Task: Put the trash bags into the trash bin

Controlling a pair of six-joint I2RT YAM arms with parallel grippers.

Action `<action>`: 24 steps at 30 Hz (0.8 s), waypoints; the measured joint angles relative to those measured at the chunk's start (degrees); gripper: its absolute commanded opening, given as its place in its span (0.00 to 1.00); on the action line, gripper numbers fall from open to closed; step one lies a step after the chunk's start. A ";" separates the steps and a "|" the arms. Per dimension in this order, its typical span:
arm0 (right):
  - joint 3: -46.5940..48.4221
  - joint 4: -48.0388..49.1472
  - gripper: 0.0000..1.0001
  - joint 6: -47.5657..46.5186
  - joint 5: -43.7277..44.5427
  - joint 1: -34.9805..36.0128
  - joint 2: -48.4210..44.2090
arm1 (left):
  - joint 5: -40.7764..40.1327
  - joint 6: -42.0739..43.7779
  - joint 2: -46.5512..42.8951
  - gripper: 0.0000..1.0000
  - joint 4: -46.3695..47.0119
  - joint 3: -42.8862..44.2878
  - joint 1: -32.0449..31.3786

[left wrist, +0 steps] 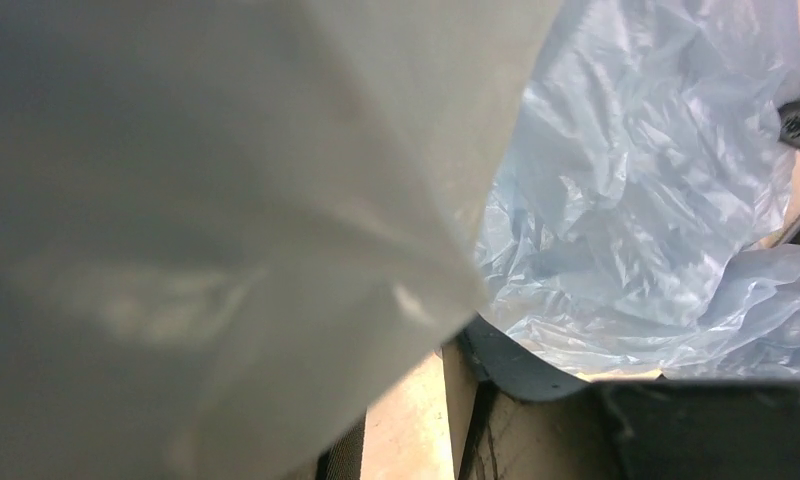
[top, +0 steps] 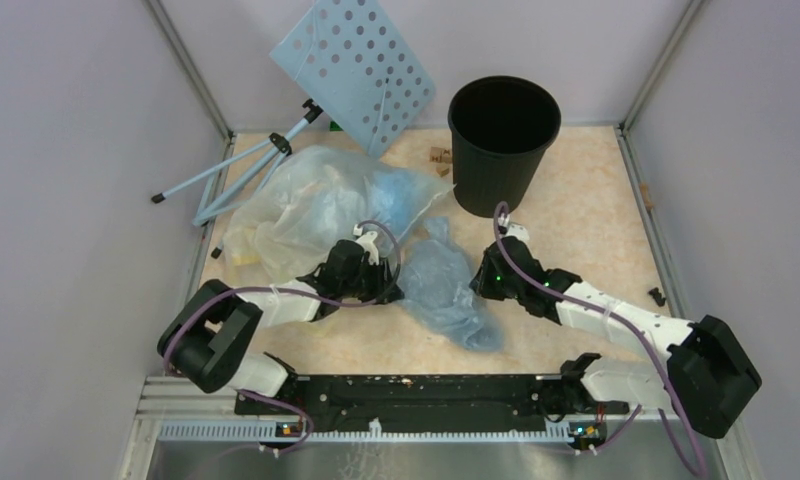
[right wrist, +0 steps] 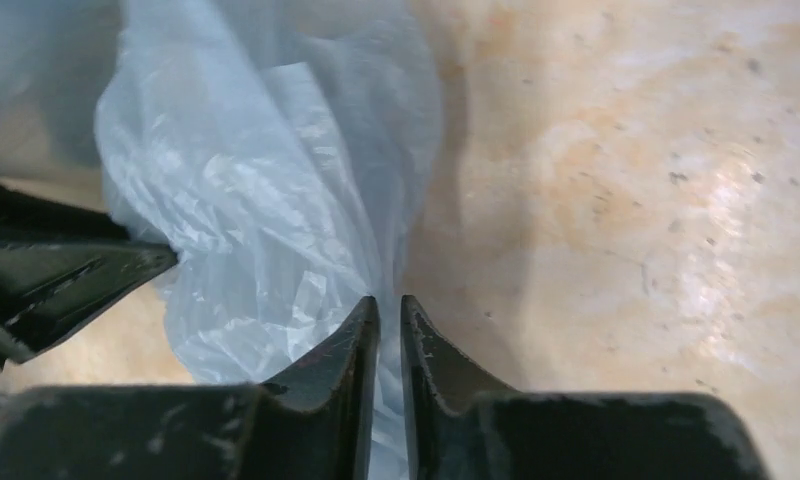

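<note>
Bright even overhead light; soft shadows; left wrist: near plastic film (left wrist: 206,200) blurred, trash bags (left wrist: 636,180) sharp; glare on table (right wrist: 746,210)

No text, label, brand or number can be read in any view; the light-blue trash bags (top: 444,285) show only crinkled film. The black trash bin (top: 491,185) bears no legible mark.

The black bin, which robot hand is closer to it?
Right. The right gripper sits a little in front of the trash bin, opening just over the trash bag. The left gripper is farther off, across the bag to the left.
</note>
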 measured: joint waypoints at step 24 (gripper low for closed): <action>-2.73 -1.46 0.43 -10.86 -13.03 0.00 -8.92 | 5.31 -0.13 -9.49 0.54 -4.92 -0.55 -0.15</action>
